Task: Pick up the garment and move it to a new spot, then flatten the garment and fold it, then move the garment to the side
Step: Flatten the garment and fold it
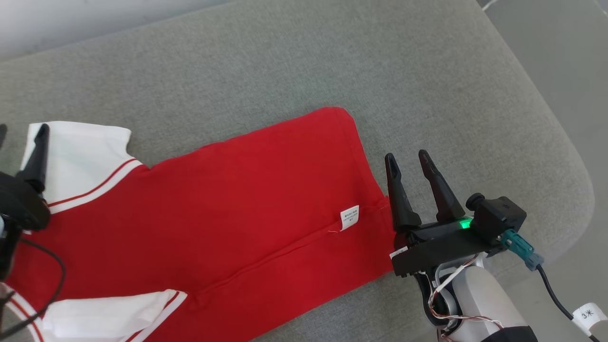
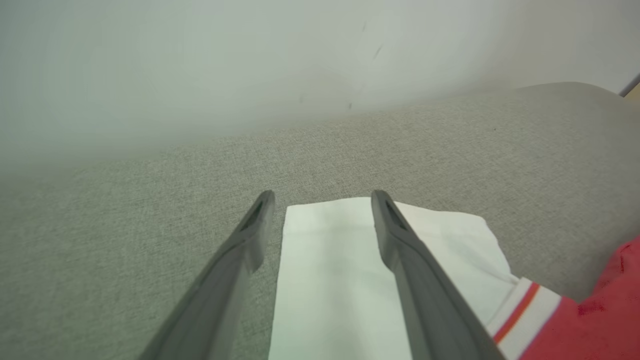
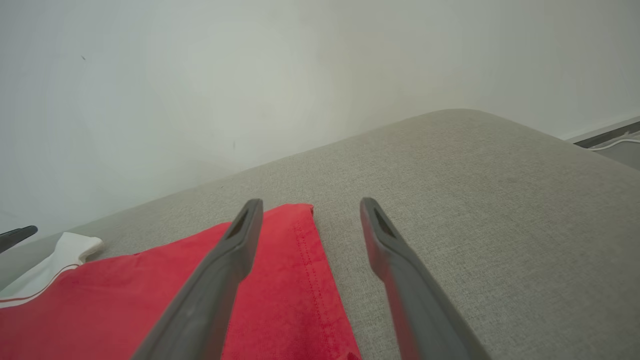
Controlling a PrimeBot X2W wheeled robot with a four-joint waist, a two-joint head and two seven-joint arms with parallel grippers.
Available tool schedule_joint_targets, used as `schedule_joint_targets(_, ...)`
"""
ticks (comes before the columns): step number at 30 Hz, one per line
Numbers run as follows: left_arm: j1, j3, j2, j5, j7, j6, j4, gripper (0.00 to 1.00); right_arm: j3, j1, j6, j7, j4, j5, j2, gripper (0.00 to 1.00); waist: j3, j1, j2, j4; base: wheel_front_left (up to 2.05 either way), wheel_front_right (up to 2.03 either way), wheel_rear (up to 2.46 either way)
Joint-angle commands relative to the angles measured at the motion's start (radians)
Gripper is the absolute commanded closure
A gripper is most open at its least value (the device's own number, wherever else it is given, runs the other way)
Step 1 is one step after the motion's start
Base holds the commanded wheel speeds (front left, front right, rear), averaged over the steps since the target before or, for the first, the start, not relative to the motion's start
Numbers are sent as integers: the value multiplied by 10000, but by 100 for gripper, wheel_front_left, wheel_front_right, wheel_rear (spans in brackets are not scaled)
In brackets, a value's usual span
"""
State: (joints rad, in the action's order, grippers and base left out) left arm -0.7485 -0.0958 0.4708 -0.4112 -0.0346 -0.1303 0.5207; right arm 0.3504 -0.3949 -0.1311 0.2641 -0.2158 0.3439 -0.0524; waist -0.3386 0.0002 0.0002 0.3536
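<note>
Garment (image 1: 213, 209) flat on grey cushion (image 1: 332, 61)

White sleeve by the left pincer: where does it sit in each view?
Head view: sleeve upper left, beside the left pincer.
Left wrist view: sleeve bottom centre, under the pincer's open jaws.
Right wrist view: sleeve at the far left edge, beyond the red body.
Shared landmark: the red stripe where sleeve meets red body.

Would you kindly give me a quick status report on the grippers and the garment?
Left gripper open above white sleeve. Right gripper open at hem. Red garment spread on grey cushion, ungripped. No obstruction seen.
</note>
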Motion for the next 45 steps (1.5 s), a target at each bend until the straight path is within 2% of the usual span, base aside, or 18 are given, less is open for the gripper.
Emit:
schedule_joint_targets(1,-321,-158,255,-182,-117,7,271,0,34,-88,6,28,50,78,30,0,-326,-2,-2,237,0,0,0)
schedule_joint_targets(10,-1139,-961,750,-629,-469,6,1435,0,163,-225,6,28,202,355,34,0,-645,-2,-2,503,0,0,0)
schedule_joint_targets(17,-1484,-1300,770,-768,-525,5,2052,1,180,-261,6,28,215,367,34,0,-741,-2,-2,576,0,0,0)
schedule_joint_targets(18,-1528,-1342,785,-770,-464,5,2107,28,176,-266,6,28,208,355,34,0,-742,-2,-2,576,0,0,0)
schedule_joint_targets(19,-1553,-1403,735,-833,-449,5,2147,69,165,-268,6,29,200,334,34,0,-734,-2,-2,570,0,0,0)
schedule_joint_targets(21,-1627,-1520,642,-971,-473,5,2208,100,141,-283,6,29,165,290,34,0,-716,-2,-2,546,0,0,0)
schedule_joint_targets(29,-1892,-2064,684,-1208,-125,5,2284,100,285,-820,6,29,-231,124,29,0,-630,-2,-2,381,0,0,0)
schedule_joint_targets(34,-1954,-2432,643,-1369,224,5,2151,100,400,-1815,6,-49,-1630,40,34,0,-496,-2,-2,173,0,0,0)
schedule_joint_targets(45,-2041,-2915,561,-1583,732,4,1643,100,432,-4431,4,-798,-4986,848,34,0,-599,-2,-2,-452,0,0,0)
